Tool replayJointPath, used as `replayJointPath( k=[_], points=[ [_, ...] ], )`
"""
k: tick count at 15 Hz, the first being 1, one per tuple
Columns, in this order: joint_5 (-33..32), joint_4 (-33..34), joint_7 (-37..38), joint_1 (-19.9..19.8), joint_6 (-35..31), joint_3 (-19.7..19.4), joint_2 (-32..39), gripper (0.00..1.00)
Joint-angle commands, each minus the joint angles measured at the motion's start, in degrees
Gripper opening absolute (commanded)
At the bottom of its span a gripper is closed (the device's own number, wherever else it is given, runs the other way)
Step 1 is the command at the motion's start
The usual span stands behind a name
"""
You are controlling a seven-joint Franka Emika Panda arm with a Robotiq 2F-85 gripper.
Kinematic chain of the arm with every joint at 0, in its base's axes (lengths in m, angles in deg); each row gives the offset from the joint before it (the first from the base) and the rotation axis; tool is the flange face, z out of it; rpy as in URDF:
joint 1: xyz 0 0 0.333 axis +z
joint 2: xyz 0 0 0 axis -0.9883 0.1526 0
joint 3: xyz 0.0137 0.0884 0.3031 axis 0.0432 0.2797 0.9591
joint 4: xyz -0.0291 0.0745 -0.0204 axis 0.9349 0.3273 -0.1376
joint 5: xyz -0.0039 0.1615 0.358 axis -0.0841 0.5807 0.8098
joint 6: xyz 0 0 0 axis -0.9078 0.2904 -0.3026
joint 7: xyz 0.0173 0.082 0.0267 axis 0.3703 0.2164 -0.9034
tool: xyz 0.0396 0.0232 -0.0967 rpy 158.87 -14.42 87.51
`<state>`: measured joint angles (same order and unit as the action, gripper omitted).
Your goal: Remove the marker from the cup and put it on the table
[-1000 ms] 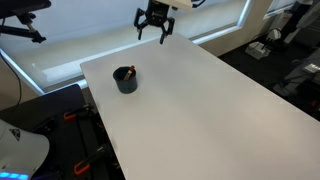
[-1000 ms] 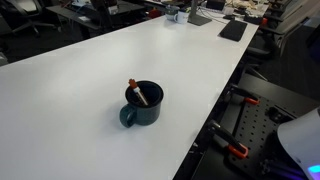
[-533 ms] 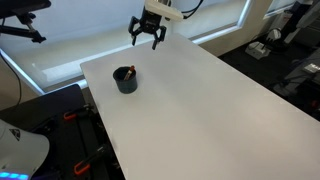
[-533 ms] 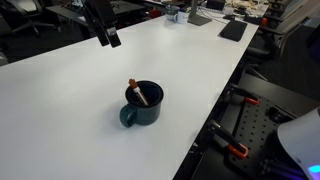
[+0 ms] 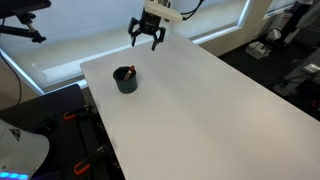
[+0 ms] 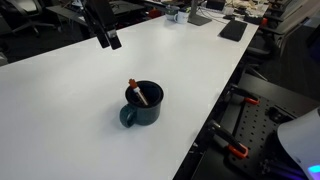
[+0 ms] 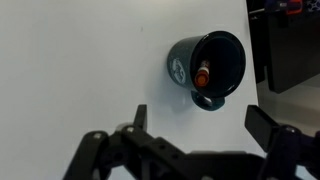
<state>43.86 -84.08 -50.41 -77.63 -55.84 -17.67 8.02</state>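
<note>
Ahead of wide-open claw, well apart: reddish marker leaning in dark mug on white table. Probably light, stiff, slick; pinch protruding top.

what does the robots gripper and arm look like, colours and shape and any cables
The gripper is black with two jointed, angular linkage fingers that look dark and matte in the wrist view. It hangs from a white wrist section, and a thin dark cable curves away from that section in an exterior view. No markings or labels are legible. The rest of the arm is out of frame, except for its white base with blue lights.
</note>
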Motion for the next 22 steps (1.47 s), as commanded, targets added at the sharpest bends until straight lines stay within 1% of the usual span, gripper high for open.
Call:
replayJointPath(
  k=[1,9,10,15,22],
  points=[
    [0.37,-1.2,0.55,0.75,-0.33,0.11,-0.11,1.0],
    [0.97,-4.76,1.87,1.46,-0.76,0.26,-0.8,1.0],
    [0.18,-3.07,0.71,1.27,-0.01,0.09,0.78,1.0],
    [0.17,-3.19,0.86,1.32,-0.01,0.1,0.78,1.0],
    [1.25,-3.04,-0.82,0.56,-0.31,0.47,3.81,1.0]
  ],
)
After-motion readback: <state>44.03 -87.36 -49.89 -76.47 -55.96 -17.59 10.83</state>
